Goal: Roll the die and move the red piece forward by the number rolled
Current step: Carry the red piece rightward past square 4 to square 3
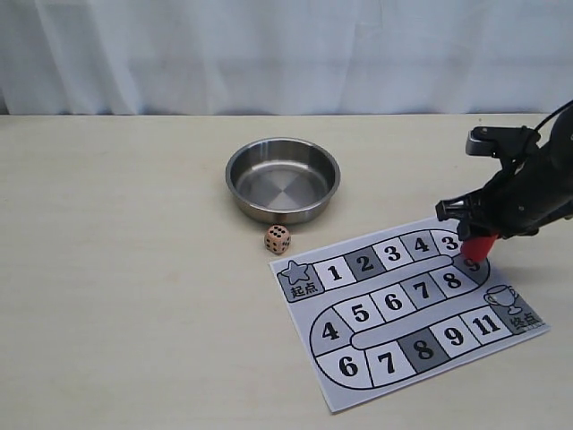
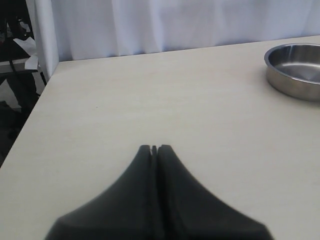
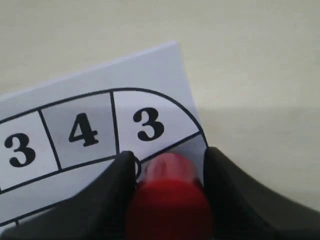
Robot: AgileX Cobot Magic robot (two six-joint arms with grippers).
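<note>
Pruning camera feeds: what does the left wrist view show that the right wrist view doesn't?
Left wrist only: the shut left gripper, the steel bowl and a white curtain. Right wrist only: the right gripper closed on the red piece, and the board with squares 3, 4, 3 readable. Both: the pale table.

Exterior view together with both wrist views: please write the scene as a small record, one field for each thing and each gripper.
die: small tan cube with dark pips, on the pale table, just off the board's star corner
red piece: glossy upright cylinder, at the board's bend beside square 3
right gripper: shut on the red piece
left gripper: shut, empty, over the table
bowl: round steel, upright, empty, behind the die
board: printed paper sheet with a numbered track, lying flat
</note>
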